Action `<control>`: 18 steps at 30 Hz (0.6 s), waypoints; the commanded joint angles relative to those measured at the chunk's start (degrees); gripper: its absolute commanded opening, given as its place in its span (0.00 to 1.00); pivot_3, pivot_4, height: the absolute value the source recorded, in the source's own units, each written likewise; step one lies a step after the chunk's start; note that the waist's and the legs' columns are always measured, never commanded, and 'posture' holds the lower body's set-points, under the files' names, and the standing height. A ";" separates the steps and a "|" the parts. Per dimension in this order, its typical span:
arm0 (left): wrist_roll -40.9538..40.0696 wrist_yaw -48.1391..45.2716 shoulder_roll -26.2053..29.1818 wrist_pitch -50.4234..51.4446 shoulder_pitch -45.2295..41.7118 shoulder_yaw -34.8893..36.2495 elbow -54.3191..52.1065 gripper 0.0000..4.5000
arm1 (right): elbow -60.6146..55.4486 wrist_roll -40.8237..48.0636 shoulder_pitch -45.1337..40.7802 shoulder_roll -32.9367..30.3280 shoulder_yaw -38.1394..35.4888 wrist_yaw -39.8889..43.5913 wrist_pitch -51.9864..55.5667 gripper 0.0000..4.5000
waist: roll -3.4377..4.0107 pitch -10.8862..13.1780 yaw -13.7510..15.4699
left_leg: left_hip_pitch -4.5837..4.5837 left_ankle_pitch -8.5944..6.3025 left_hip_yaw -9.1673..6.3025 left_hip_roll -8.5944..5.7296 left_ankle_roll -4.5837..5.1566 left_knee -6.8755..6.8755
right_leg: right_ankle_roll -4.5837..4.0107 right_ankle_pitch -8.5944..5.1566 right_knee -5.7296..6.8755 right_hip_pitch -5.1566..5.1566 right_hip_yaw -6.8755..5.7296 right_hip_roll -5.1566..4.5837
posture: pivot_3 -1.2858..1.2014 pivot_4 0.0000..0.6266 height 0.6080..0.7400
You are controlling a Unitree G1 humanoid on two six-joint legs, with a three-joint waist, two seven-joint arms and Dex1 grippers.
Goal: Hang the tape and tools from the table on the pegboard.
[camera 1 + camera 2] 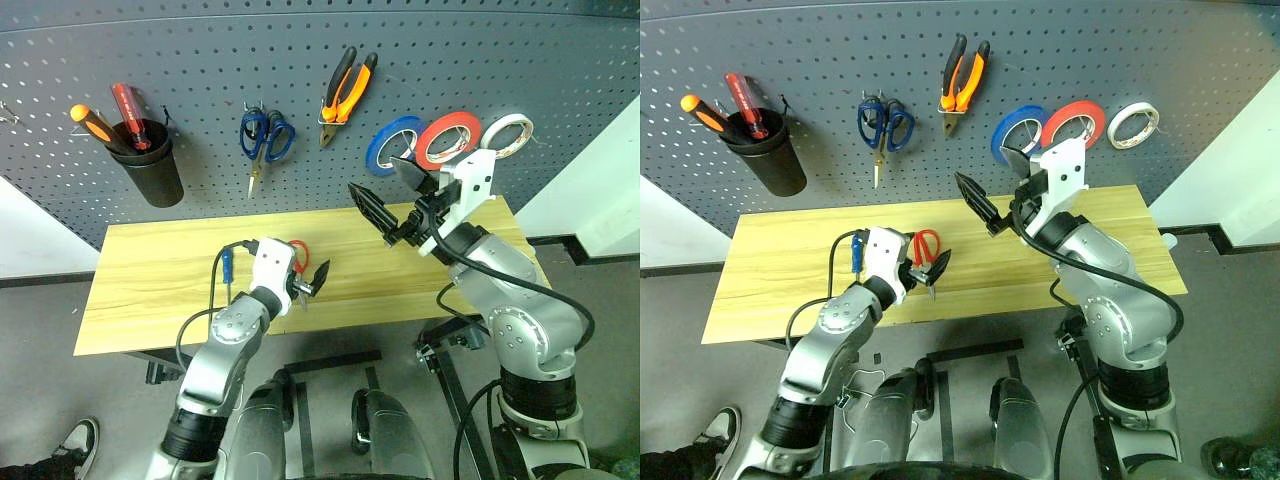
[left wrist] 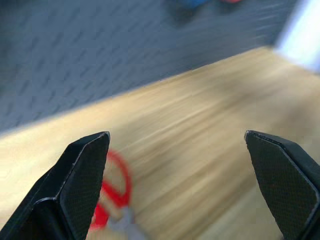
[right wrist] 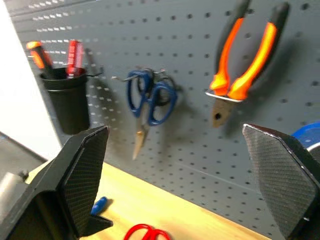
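The red-handled scissors [image 1: 298, 250] lie on the wooden table [image 1: 150, 290], handles toward the pegboard [image 1: 200, 50]. My left gripper [image 1: 308, 281] is moving well above the table, open, with the red handles [image 2: 117, 186] seen just beside one finger and nothing held. My right gripper [image 1: 375, 176] is raised above the table's right half, open and empty, facing the board. The orange-and-black pliers [image 1: 347, 92] hang on a hook, seen closer as pliers [image 3: 245, 65]. The red tape [image 1: 447, 138] hangs to their right.
On the board also hang blue-handled scissors [image 1: 264, 138], a blue roll [image 1: 392, 142], a white roll [image 1: 506, 133] and a black cup [image 1: 155, 165] holding two screwdrivers. A small blue object [image 1: 228, 266] lies on the table. A person's shoe [image 1: 76, 440] shows on the floor.
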 commanded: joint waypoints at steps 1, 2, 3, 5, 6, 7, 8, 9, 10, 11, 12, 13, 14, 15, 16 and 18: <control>1.62 6.69 -4.60 3.20 -2.32 1.33 3.94 1.00 | -2.70 -0.13 0.02 0.51 0.50 -1.21 0.20 0.99 | -0.01 0.00 0.05 | -0.04 0.07 -0.02 -0.07 0.15 0.08 | 0.24 0.06 0.07 0.00 -0.01 0.02 | 0.54 0.36 0.82; 2.53 9.38 -6.08 5.05 -2.82 2.01 4.99 1.00 | -2.83 -0.39 0.15 0.57 0.96 -1.55 0.44 0.99 | -0.02 0.01 0.03 | -0.10 0.05 -0.03 -0.11 0.20 0.11 | 0.30 0.05 0.08 -0.04 -0.01 0.03 | 0.53 0.38 0.82; 2.87 12.14 -8.02 6.47 -3.05 3.03 6.25 1.00 | -2.84 -0.55 0.42 0.58 1.20 -1.74 0.54 0.99 | -0.03 0.02 0.03 | -0.12 0.02 -0.01 -0.15 0.27 0.14 | 0.36 0.04 0.11 -0.05 -0.01 0.03 | 0.53 0.38 0.82; 5.06 19.37 -11.20 8.21 -3.69 4.82 8.90 1.00 | -2.82 -0.57 0.64 0.94 1.52 -2.33 0.77 0.99 | -0.04 0.02 -0.09 | -0.14 -0.01 -0.03 -0.15 0.31 0.20 | 0.40 0.01 0.14 -0.05 -0.02 0.04 | 0.53 0.39 0.82; 5.18 21.60 -12.30 9.49 -3.92 5.33 9.93 1.00 | -2.83 -0.55 0.61 1.15 1.70 -2.65 0.90 0.99 | -0.04 0.02 -0.14 | -0.13 -0.01 -0.03 -0.15 0.31 0.21 | 0.41 0.01 0.17 -0.04 -0.01 0.04 | 0.53 0.40 0.82; 5.10 23.05 -12.91 10.00 -4.01 5.54 10.51 1.00 | -2.94 -0.52 0.49 1.35 1.89 -2.96 1.08 0.99 | -0.05 0.04 -0.16 | -0.12 -0.01 -0.03 -0.14 0.31 0.25 | 0.41 0.01 0.21 -0.04 -0.01 0.05 | 0.53 0.40 0.82; 5.29 24.46 -13.26 10.13 -4.19 5.57 11.19 1.00 | -3.10 -0.47 0.39 1.48 2.05 -3.23 1.28 0.99 | -0.04 0.04 -0.11 | -0.13 -0.02 -0.04 -0.11 0.32 0.36 | 0.40 0.01 0.28 -0.05 -0.01 0.08 | 0.53 0.41 0.82; 5.21 25.78 -13.82 10.38 -4.50 5.80 12.29 1.00 | -3.17 -0.38 0.42 1.57 2.09 -3.36 1.41 0.99 | -0.04 0.04 -0.10 | -0.13 -0.03 -0.07 -0.09 0.31 0.42 | 0.39 0.01 0.31 -0.04 -0.01 0.08 | 0.53 0.41 0.82; 4.84 26.71 -14.31 10.83 -4.75 6.14 13.06 1.00 | -3.28 -0.32 0.44 1.68 2.15 -3.57 1.61 0.99 | -0.04 0.04 -0.03 | -0.13 -0.03 -0.08 -0.07 0.30 0.48 | 0.38 0.00 0.31 -0.03 -0.01 0.08 | 0.53 0.42 0.82; 4.36 27.56 -14.85 11.24 -4.84 6.48 13.69 1.00 | -3.43 -0.26 0.50 1.75 2.22 -3.78 1.84 0.99 | -0.06 0.06 0.02 | -0.14 -0.04 -0.08 -0.07 0.31 0.53 | 0.36 0.00 0.31 -0.02 -0.01 0.07 | 0.53 0.43 0.82; 4.00 28.26 -15.17 11.47 -4.91 6.63 14.20 1.00 | -3.56 -0.22 0.56 1.82 2.24 -3.94 2.00 0.99 | -0.09 0.08 -0.01 | -0.14 -0.13 -0.12 0.01 0.22 0.62 | 0.17 -0.11 0.29 0.01 -0.02 0.04 | 0.53 0.43 0.82; 3.74 28.60 -15.23 11.56 -4.91 6.49 14.52 1.00 | -3.74 -0.12 0.61 1.88 2.25 -4.15 2.22 0.99 | -0.11 0.10 -0.04 | -0.14 -0.18 -0.11 0.03 0.23 0.69 | 0.15 -0.11 0.24 -0.06 -0.02 -0.02 | 0.53 0.44 0.82; 3.28 28.63 -15.25 11.72 -4.92 6.31 14.79 1.00 | -3.95 -0.04 0.65 1.95 2.25 -4.35 2.42 0.99 | -0.13 0.11 -0.02 | -0.14 -0.20 -0.10 0.01 0.25 0.71 | 0.13 -0.10 0.19 -0.08 -0.02 -0.08 | 0.52 0.44 0.82; 2.86 28.53 -15.24 11.66 -4.98 6.07 15.14 1.00 | -4.15 0.03 0.76 2.02 2.24 -4.54 2.63 0.99 | -0.14 0.12 -0.01 | -0.15 -0.23 -0.10 -0.03 0.28 0.71 | 0.12 -0.09 0.14 -0.09 -0.02 -0.21 | 0.52 0.44 0.82; 2.71 28.34 -15.15 11.49 -5.10 5.70 15.44 1.00 | -4.33 0.05 0.89 2.05 2.26 -4.69 2.80 0.99 | -0.14 0.12 -0.01 | -0.15 -0.25 -0.10 -0.06 0.31 0.71 | 0.12 -0.08 0.11 -0.08 -0.02 -0.26 | 0.52 0.44 0.82; 2.83 27.85 -14.94 10.85 -5.51 4.74 15.80 1.00 | -4.53 -0.10 1.24 2.10 2.32 -4.92 2.99 0.99 | -0.14 0.12 -0.04 | -0.17 -0.31 -0.08 -0.08 0.39 0.70 | 0.11 -0.08 0.02 -0.08 -0.01 -0.31 | 0.52 0.44 0.82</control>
